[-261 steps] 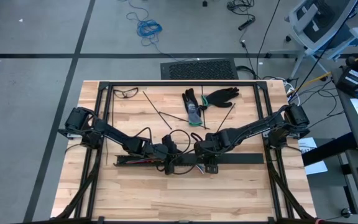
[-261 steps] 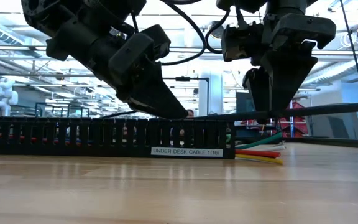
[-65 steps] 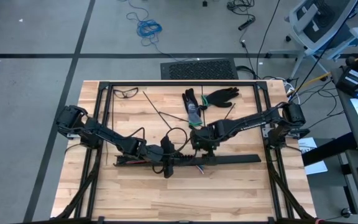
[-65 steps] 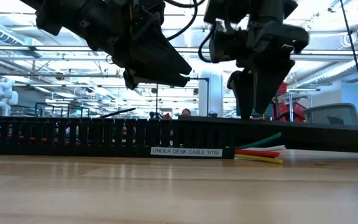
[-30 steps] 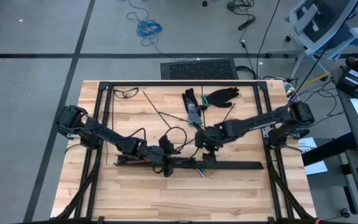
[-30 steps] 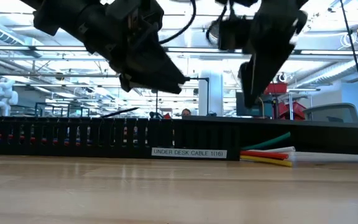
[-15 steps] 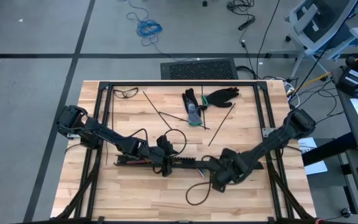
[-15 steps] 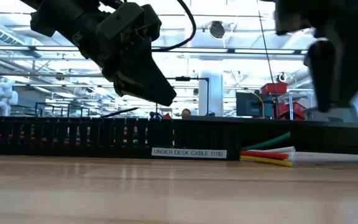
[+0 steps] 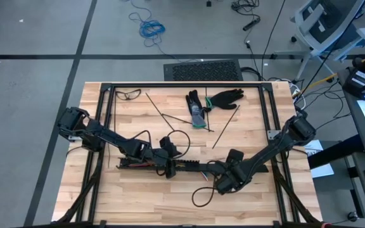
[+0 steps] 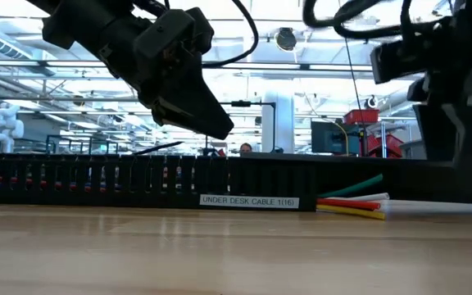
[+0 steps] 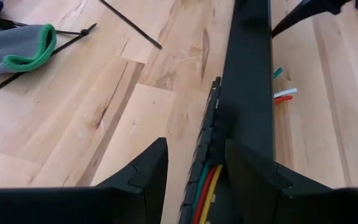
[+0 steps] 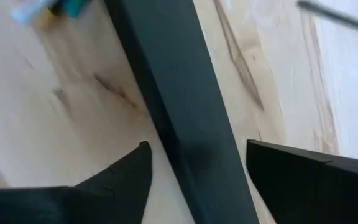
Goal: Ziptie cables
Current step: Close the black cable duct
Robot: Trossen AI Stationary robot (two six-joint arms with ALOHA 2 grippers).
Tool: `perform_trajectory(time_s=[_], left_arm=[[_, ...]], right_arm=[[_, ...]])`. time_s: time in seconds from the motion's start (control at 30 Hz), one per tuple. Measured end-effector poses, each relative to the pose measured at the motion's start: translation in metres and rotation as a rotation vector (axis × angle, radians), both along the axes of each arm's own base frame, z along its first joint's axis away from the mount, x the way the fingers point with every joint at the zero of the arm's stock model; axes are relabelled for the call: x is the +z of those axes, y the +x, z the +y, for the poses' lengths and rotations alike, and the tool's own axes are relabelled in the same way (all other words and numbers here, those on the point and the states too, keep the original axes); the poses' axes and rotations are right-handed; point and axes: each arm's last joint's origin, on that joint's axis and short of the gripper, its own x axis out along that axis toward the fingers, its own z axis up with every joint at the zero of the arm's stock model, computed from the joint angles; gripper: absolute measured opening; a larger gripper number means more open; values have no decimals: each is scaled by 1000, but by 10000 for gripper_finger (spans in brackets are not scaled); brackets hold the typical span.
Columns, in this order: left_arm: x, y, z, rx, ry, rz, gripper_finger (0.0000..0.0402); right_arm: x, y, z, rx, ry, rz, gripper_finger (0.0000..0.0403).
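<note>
The cables, green, red and yellow wires, lie inside a long black slotted rail on the table. Their ends stick out at its middle. My left gripper hangs open just above the rail, and its fingers straddle the slotted wall and the wires without touching them. My right gripper is open too. It points steeply down over the rail's plain right half, one finger on each side. Several zipties lie loose on the far half of the table.
Black and grey gloves and safety glasses lie near the far edge. A loop of the right arm's own cable hangs over the bare wood near the front. A black frame borders the table.
My right gripper has swung from over the table's middle toward the near edge and slightly right. It has dropped lower and turned about, and now points more steeply down over the rail. My left gripper has stayed above the rail.
</note>
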Motion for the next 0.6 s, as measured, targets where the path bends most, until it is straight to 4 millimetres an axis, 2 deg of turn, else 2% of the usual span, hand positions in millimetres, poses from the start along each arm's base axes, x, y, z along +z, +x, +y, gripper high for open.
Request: perform_trajectory(time_s=[0.1, 0.2, 0.23, 0.37, 0.6], left_arm=[[0, 0, 1, 6, 1, -3, 157], [1, 1, 1, 7, -1, -8, 157], [1, 1, 1, 7, -3, -13, 157], [4, 2, 1, 7, -12, -40, 157], [23, 3, 5, 8, -14, -140, 157]], right_arm=[[-6, -3, -4, -13, 27, 45, 175], [-8, -4, -8, -5, 27, 65, 56], [-7, -5, -9, 10, 9, 67, 32], [-3, -4, -8, -4, 26, 72, 9], [13, -6, -8, -11, 40, 83, 7]])
